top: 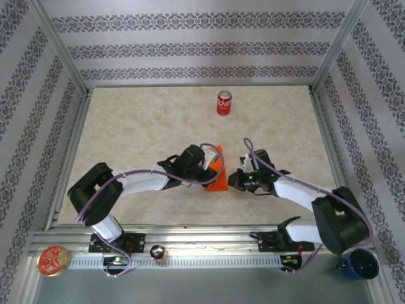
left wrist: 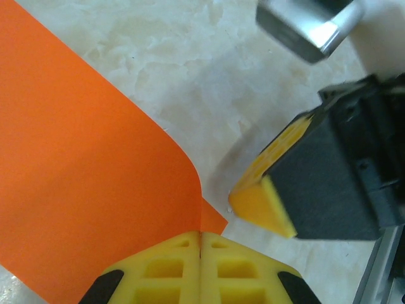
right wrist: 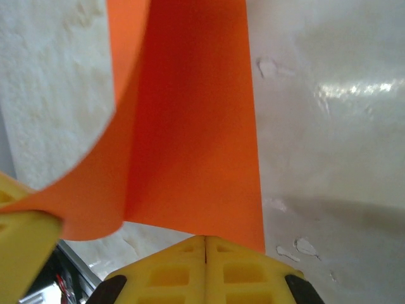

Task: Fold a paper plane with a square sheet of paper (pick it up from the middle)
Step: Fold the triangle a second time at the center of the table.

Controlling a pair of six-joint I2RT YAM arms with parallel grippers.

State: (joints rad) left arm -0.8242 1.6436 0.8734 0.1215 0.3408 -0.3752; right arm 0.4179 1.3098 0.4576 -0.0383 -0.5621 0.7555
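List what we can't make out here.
1. Square sheet of paper: fold state, top external; left gripper overlaps it.
2. Sheet outline: cut by frame edges, both wrist views.
3. Right gripper: pads shut, but whether paper sits between them, right wrist; the pads hide the seam.
4. Red can: label too small, top external.

A beige marble-patterned table (top: 126, 133) stands boxed in on three sides by white walls (top: 202, 47) banded with dark floral stripes, bare metal posts (top: 58, 47) rising at the far corners, under bright, even light.
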